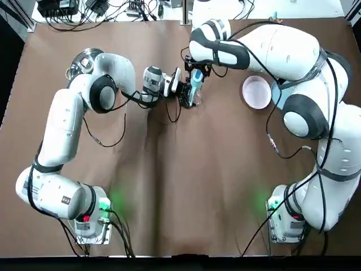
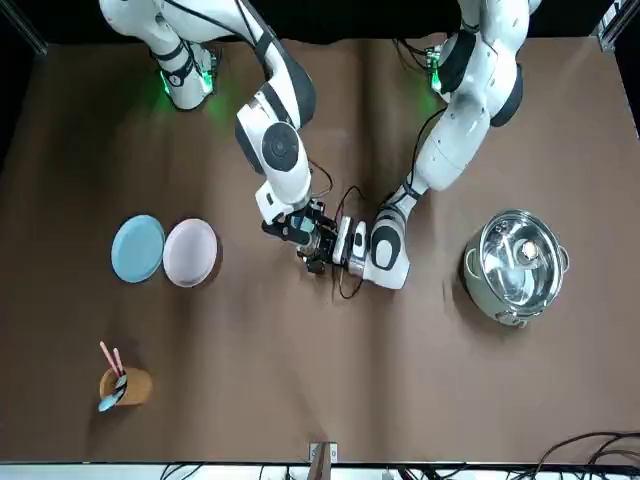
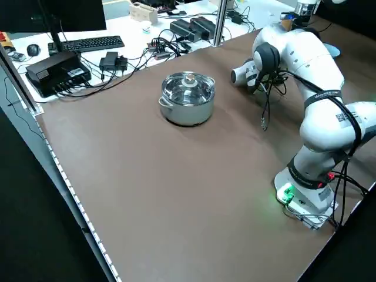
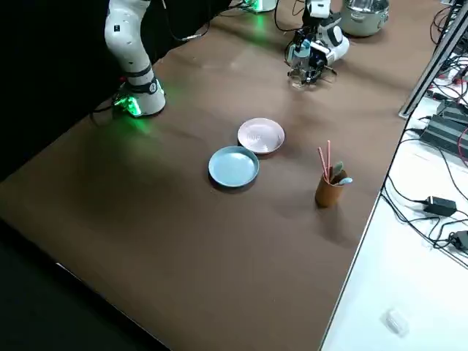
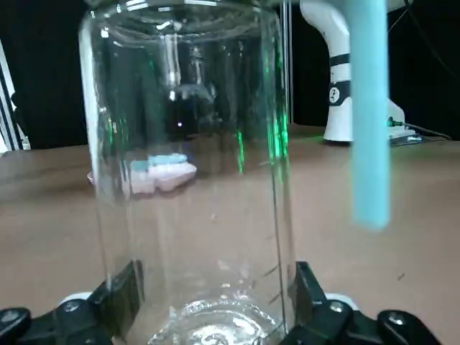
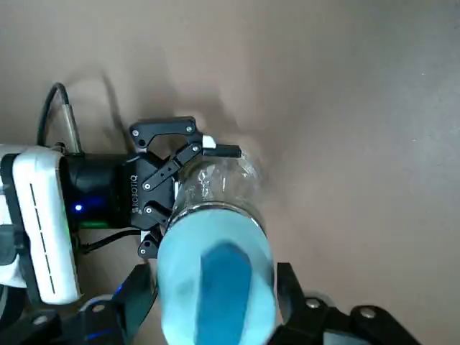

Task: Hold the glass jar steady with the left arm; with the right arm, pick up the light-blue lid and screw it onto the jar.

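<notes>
The clear glass jar (image 5: 190,165) stands upright on the brown table, and my left gripper (image 5: 212,302) is shut on its base from the side. From overhead, the jar (image 1: 196,97) sits at the table's far middle with the left gripper (image 1: 189,96) beside it. My right gripper (image 6: 213,291) is shut on the light-blue lid (image 6: 215,280) and holds it on the jar (image 6: 219,183). In the left wrist view the lid's handle shows as an upright strip beside the jar, apart from the glass. The jar mouth is covered.
A steel pot (image 1: 84,61) stands at the far left behind the left arm. A pink plate (image 1: 256,91) and a blue plate (image 2: 137,248) lie to the right of the jar. A brown cup (image 2: 125,385) with utensils stands at the far right.
</notes>
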